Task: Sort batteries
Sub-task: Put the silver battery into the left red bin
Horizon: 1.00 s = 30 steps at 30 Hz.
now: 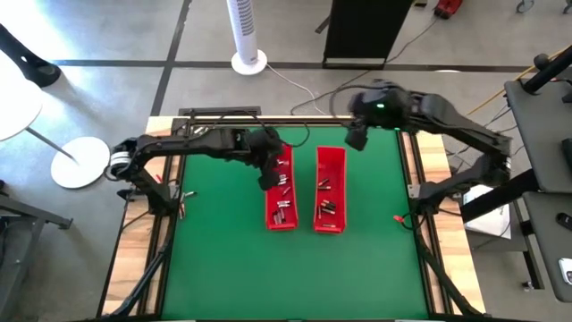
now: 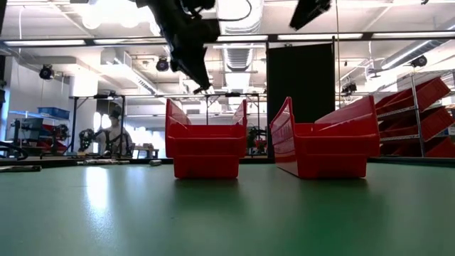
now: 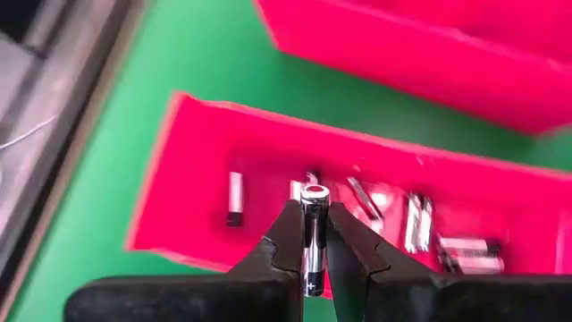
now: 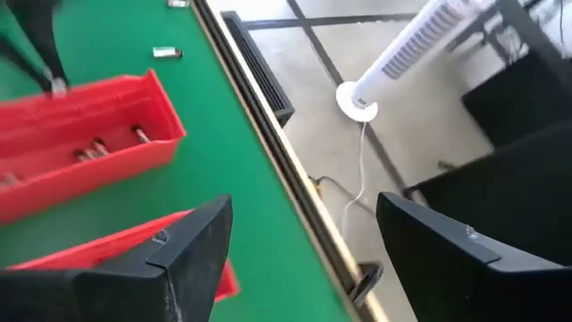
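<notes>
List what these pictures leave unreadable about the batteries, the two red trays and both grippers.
- Battery count and types in the left tray and right tray: too small in the high view, blurred in the left wrist view.
- Tray contents in the low view: hidden by the tray walls.
- Label of the battery clamped in the left gripper: fingers cover it.
- Right gripper, open: finger bases cut off by the picture's edge.

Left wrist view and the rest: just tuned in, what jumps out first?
The left gripper is shut on a silvery battery, held above the left red tray, where more batteries lie loose. The right red tray sits beside it on the green table. The right gripper hangs open over the table's far edge, empty.
</notes>
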Each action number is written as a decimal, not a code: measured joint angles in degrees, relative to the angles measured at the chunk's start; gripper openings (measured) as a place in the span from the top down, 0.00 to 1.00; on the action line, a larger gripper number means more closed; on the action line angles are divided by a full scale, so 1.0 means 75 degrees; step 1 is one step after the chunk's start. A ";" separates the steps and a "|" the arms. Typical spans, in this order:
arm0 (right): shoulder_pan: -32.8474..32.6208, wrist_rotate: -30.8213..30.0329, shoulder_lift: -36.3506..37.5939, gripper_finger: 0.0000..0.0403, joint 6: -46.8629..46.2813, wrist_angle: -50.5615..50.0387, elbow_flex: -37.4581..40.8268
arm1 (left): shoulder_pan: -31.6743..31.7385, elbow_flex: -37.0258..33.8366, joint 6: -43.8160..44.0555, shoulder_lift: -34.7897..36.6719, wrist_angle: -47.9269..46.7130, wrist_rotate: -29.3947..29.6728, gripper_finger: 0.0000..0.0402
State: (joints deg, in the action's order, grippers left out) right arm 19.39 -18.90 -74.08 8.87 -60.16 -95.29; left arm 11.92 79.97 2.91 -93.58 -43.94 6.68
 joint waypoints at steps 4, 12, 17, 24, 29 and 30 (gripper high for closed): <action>-0.0001 0.0340 0.0761 0.34 -0.1051 -0.0388 0.0237 | -0.0003 -0.0042 -0.0525 -0.0464 0.0285 -0.0430 0.98; -0.0179 0.0383 0.1908 0.38 -0.3048 -0.0855 0.0994 | 0.0009 -0.0010 -0.1214 -0.1631 0.0694 -0.0434 0.98; -0.0493 0.0383 0.2303 0.40 -0.3650 -0.0861 0.1505 | 0.0003 -0.0010 -0.1521 -0.2181 0.0682 -0.0447 0.98; -0.0605 0.0320 0.2344 0.36 -0.3783 -0.0815 0.2029 | 0.0000 -0.0007 -0.1427 -0.2678 0.0679 -0.0588 0.96; -0.0602 0.0316 0.2252 0.33 -0.3533 -0.0487 0.2305 | 0.0000 0.0002 -0.1436 -0.2916 0.0680 -0.0564 0.89; -0.0602 0.0316 0.2224 0.32 -0.3460 -0.0456 0.2324 | 0.0000 0.0002 -0.1439 -0.2932 0.0689 -0.0558 0.88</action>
State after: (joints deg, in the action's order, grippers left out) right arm 14.87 -16.53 -57.40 -17.09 -63.58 -77.86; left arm 11.92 79.99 -7.88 -115.57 -38.78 2.49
